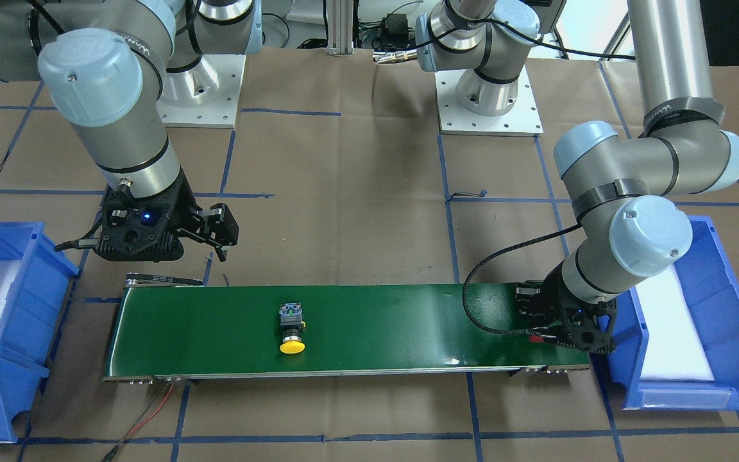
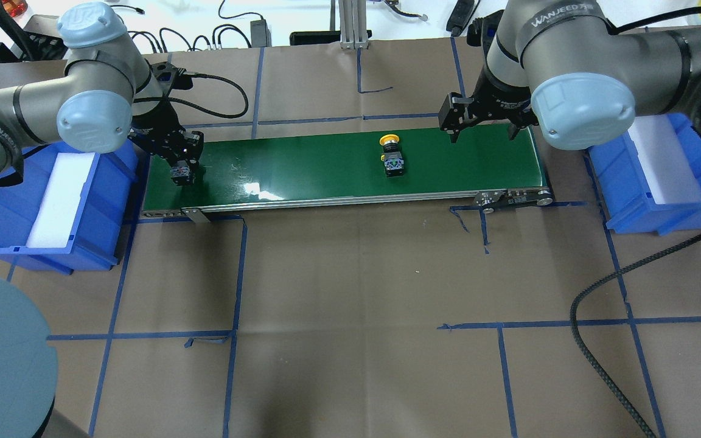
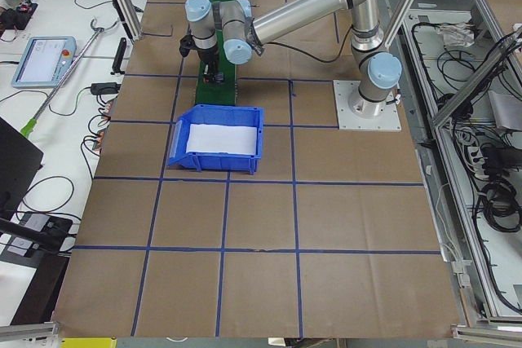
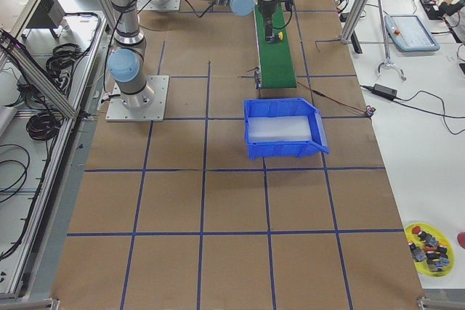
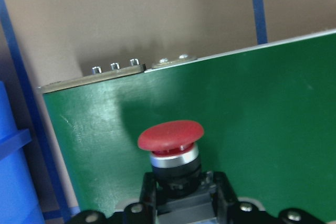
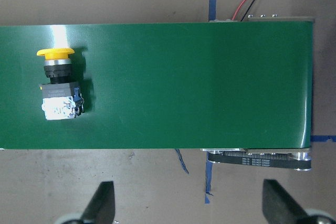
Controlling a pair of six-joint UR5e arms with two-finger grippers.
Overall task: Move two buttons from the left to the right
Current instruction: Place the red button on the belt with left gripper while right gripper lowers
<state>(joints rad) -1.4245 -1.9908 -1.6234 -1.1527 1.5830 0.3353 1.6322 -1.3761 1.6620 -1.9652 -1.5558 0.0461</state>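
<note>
Yellow button (image 1: 292, 329) on green belt (image 1: 401, 321), papered table (image 1: 344, 192)

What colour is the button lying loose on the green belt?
The button has a yellow cap, best seen from the right wrist camera.

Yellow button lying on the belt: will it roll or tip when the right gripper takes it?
The yellow button lies on its side on the green belt; its round cap may let it pivot, but the squarish grey rear should resist rolling. It looks rigid, so the open right gripper can probably pinch it firmly, as the left gripper does the red button.
</note>
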